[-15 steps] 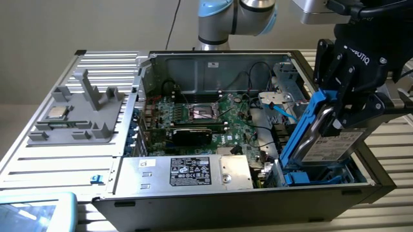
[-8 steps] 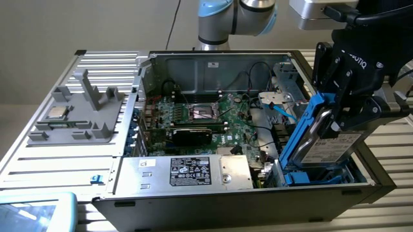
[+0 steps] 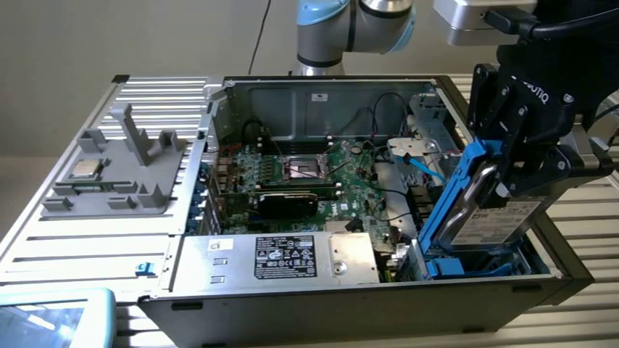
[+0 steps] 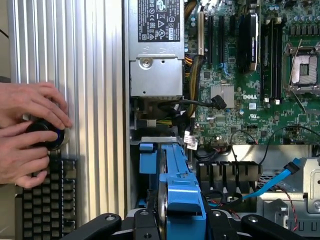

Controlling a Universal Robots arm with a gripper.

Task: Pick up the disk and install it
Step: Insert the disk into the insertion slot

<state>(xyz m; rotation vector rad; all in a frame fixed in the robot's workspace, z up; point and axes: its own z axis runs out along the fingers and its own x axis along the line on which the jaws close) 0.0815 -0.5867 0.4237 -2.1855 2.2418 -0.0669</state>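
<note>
"DELL" on mobo (image 4: 235, 107)

Plain pale beige wall (image 3: 116, 36) spans 10 to 12 o'clock of the exterior view, with a thin black cable (image 3: 259, 36) dropping down it near 12. Ribbed aluminium surface (image 3: 87, 243) runs from 9 through 6 to 4 o'clock, its slats catching bright soft light with glare at 8, and a light-blue-edged panel (image 3: 48, 315) sits at the 7 o'clock corner. Wrist view: ribbed surface (image 4: 95, 100) again, black keyboard (image 4: 47, 200) lying on it.
</note>
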